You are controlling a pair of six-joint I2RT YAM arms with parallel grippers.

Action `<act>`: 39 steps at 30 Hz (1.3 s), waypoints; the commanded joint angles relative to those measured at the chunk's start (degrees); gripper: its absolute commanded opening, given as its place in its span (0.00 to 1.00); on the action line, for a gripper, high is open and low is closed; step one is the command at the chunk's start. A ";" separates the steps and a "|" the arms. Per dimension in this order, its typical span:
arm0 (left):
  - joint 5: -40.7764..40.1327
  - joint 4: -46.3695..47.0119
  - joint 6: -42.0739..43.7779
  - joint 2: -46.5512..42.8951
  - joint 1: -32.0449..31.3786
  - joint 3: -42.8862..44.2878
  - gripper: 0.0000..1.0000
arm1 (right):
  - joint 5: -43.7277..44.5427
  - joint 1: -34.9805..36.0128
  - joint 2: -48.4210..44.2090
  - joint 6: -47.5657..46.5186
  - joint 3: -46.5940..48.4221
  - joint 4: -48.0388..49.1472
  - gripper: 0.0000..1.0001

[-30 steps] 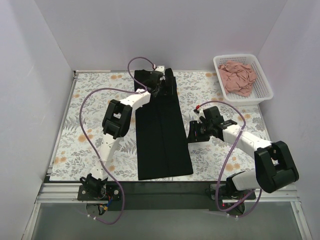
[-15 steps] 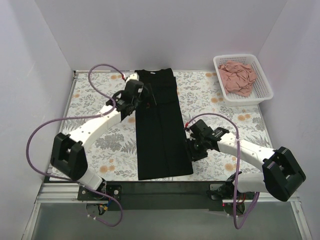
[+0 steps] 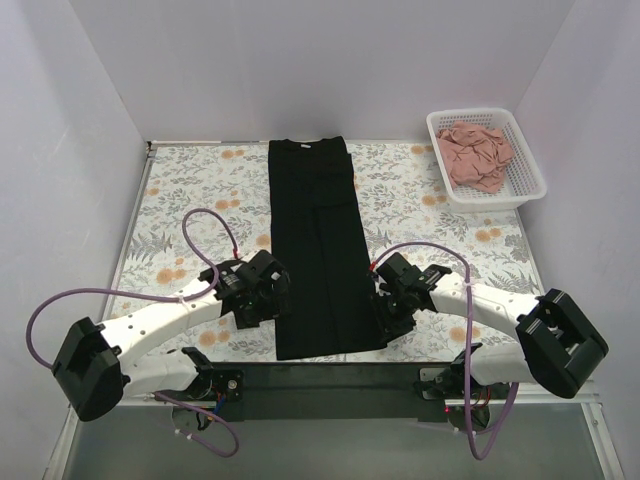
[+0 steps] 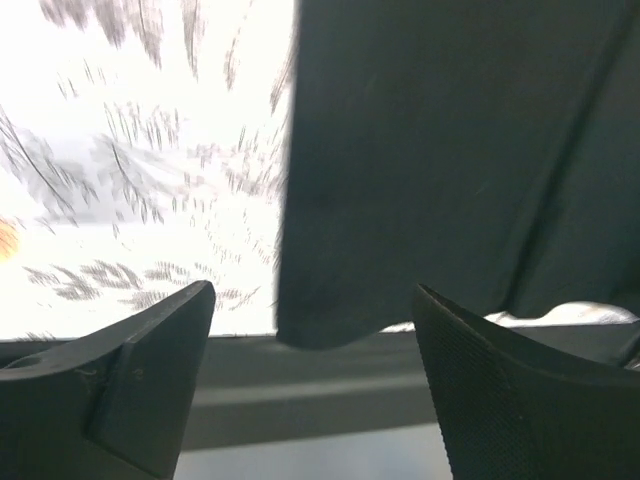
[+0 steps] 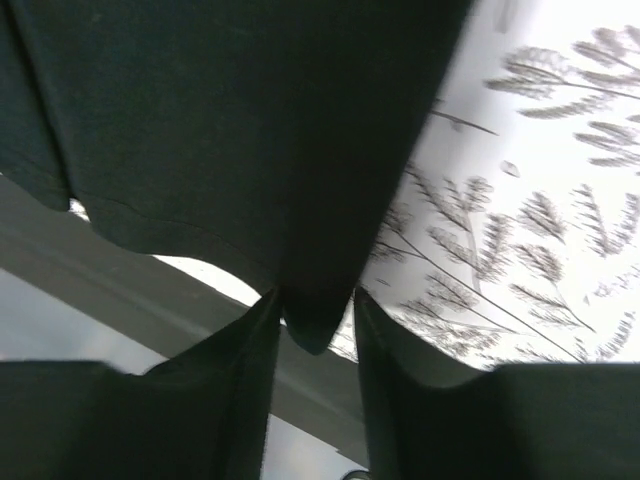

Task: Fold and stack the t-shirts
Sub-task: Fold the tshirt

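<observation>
The black t-shirt [image 3: 315, 240] lies folded into a long narrow strip down the middle of the table. My left gripper [image 3: 272, 297] is open beside the strip's near left edge. In the left wrist view the shirt's near left corner [image 4: 430, 150] lies just ahead of the open left gripper [image 4: 312, 288], untouched. My right gripper [image 3: 384, 315] is at the near right corner. In the right wrist view the right gripper [image 5: 315, 295] is closing around that corner of black cloth [image 5: 230, 120]. The dusty-pink t-shirt [image 3: 475, 155] lies crumpled in the basket.
The white lattice basket [image 3: 500, 200] stands at the back right. The floral tablecloth [image 3: 190, 200] covers the table. The dark front rail [image 3: 320, 375] runs just past the shirt's near hem. Purple cables loop off both arms.
My left arm has swung back from the shirt's far collar end to its near left edge. My right gripper has moved in to the near right corner and is closing on it.
</observation>
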 commanded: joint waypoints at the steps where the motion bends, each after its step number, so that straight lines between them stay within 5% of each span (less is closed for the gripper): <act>1: 5.80 0.13 -5.47 0.57 -1.79 -3.73 0.78 | -1.53 0.66 2.22 0.09 -1.52 2.76 0.41; 6: 6.79 1.63 -6.62 3.48 -4.16 -4.88 0.70 | -1.44 0.66 1.79 0.00 -1.78 2.85 0.02; 16: 8.89 2.78 -7.41 6.99 -6.01 -5.14 0.47 | -1.62 0.58 1.79 -0.44 -1.87 3.02 0.01; 35: 7.58 0.58 -9.26 17.19 -11.20 -2.60 0.32 | -1.53 0.58 1.61 -0.26 -2.57 3.46 0.01; 39: 5.47 -0.12 -9.52 19.03 -12.08 -1.45 0.18 | -1.53 0.66 2.14 -0.26 -2.75 3.82 0.01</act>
